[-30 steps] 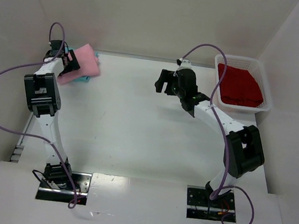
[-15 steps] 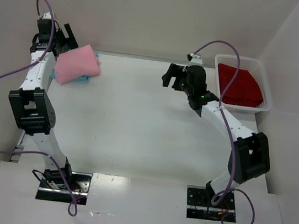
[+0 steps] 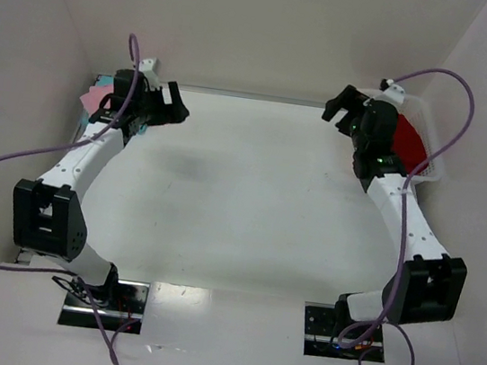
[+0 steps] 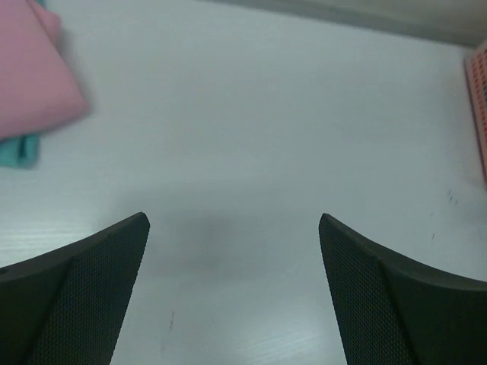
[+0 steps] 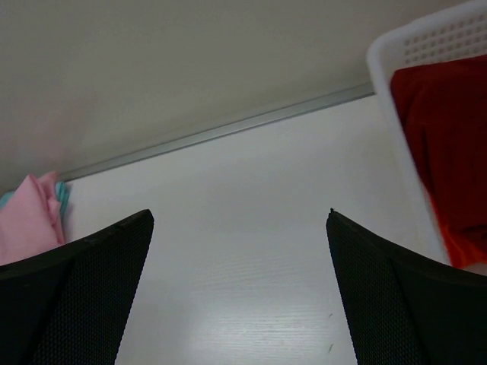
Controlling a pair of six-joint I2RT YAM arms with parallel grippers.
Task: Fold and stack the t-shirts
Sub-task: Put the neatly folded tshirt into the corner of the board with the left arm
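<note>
White table (image 3: 241, 200), pale walls (image 3: 265, 31). At the far left corner the folded pink t-shirt (image 4: 30, 68) lies on the teal t-shirt (image 4: 19, 152). The red t-shirt (image 5: 449, 137) fills a white basket (image 5: 388, 84) at far right. The left gripper (image 3: 176, 103) hovers beside the stack and the right gripper (image 3: 336, 103) beside the basket, both spread, holding nothing.

Overhead view from the near edge; wrist views high over table (image 3: 241, 200), pink shirt (image 4: 30, 68) common to both.
</note>
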